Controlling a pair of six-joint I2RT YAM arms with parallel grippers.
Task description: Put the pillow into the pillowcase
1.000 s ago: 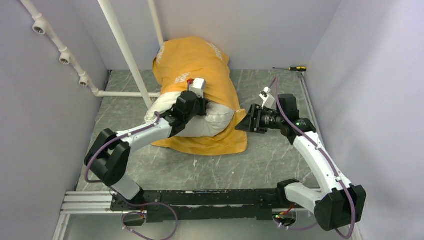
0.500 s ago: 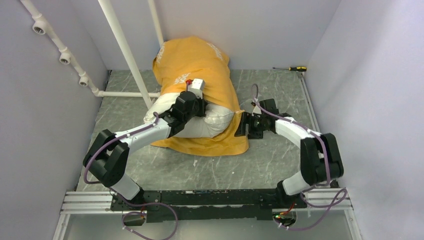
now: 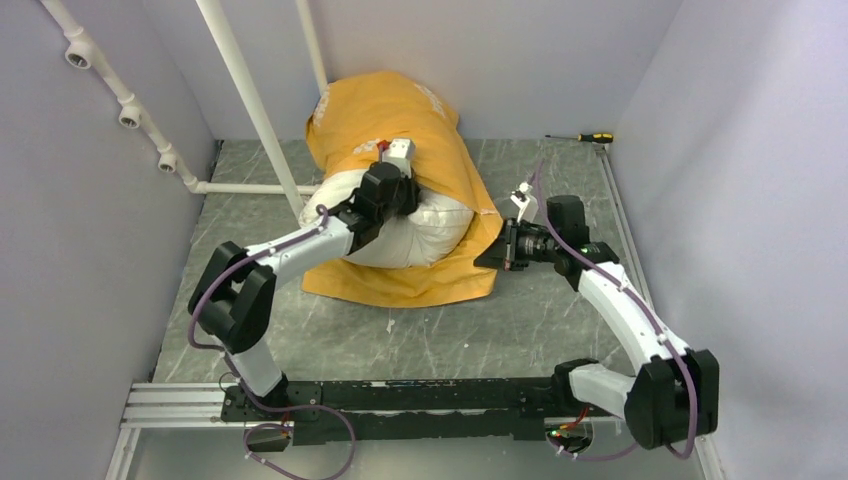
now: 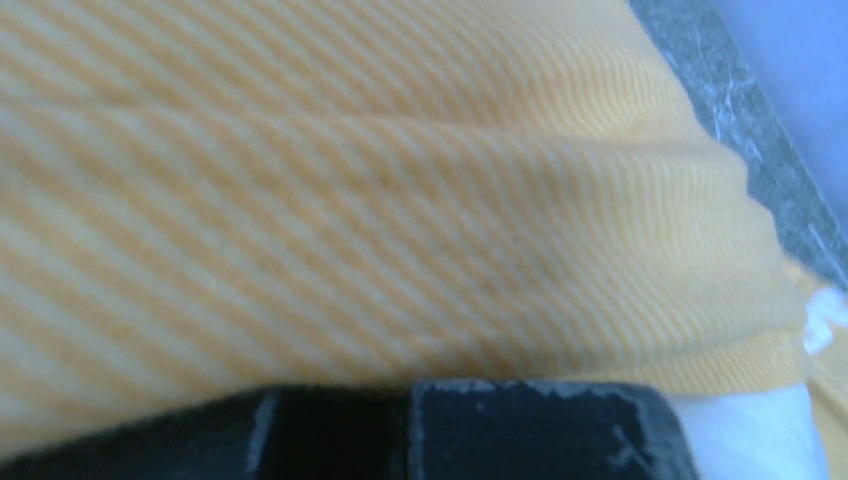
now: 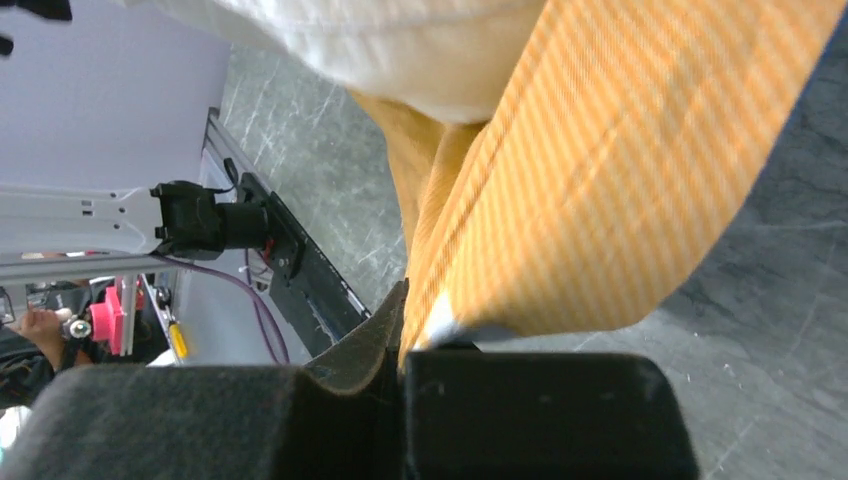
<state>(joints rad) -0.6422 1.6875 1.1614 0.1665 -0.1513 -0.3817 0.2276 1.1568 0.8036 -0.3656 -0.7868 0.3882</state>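
While most of the pillow point(image 3: 415, 235) lies inside the case point(image 3: 390, 110) at the far middle of the table point(image 3: 450, 330), its white near end bulges out of the opening. We are at the pulling-over step. Our left gripper point(image 3: 402, 195) sits atop the pillow, apparently closed on the case's upper hem. Our right gripper point(image 3: 497, 252) is clamped on the loose right corner. Next, we judge, both must draw the hem toward us over the bulge without slipping.
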